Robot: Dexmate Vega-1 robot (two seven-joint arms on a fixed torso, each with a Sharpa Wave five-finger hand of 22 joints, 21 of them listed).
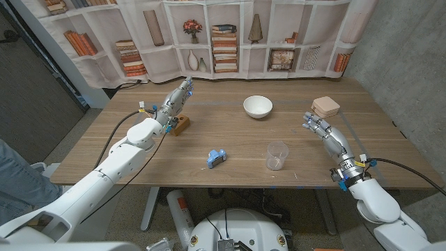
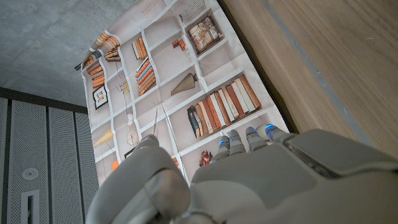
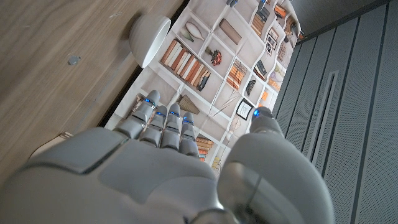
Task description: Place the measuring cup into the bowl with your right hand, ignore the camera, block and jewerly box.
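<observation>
Wooden table (image 1: 230, 150) before a bookshelf-print curtain (image 1: 209, 35), grey wall beside.
Clear measuring cup (image 1: 277, 155) upright, nearer than the white bowl (image 1: 258, 107), well apart. Right hand (image 1: 326, 132) right of the cup, fingers straight, holding nothing; left hand (image 1: 174, 103) likewise, partly hiding a wooden block (image 1: 182, 125). Blue object (image 1: 216, 158) left of cup, hard to identify.

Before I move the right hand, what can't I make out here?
- Wooden block: head view, partly covered by the left hand.
</observation>
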